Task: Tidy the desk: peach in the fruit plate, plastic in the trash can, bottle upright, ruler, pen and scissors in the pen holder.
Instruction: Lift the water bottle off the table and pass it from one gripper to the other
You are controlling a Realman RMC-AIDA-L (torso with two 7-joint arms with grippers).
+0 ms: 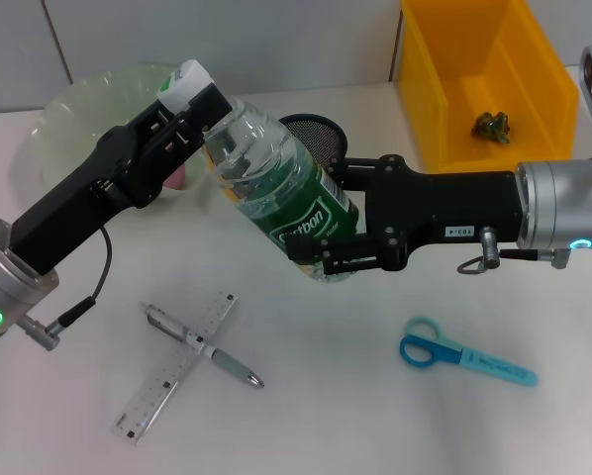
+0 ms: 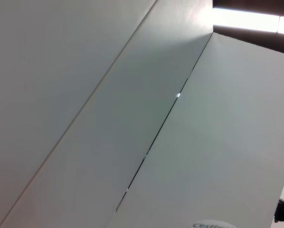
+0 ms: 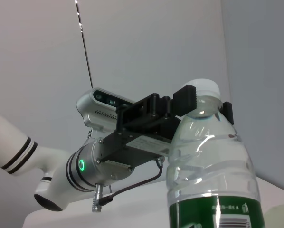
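Observation:
The bottle hangs tilted above the desk, cap toward the far left. My left gripper is shut on its neck just under the white cap, also seen as the left gripper in the right wrist view. My right gripper is shut on the green-labelled lower body. A sliver of the pink peach shows behind the left gripper, at the fruit plate. The pen lies across the ruler at front left. The scissors lie at front right. The pen holder stands behind the bottle.
The yellow trash can stands at the back right with a crumpled greenish piece of plastic inside. The left wrist view shows wall panels, a ceiling light, a bit of black equipment and an edge of the bottle cap.

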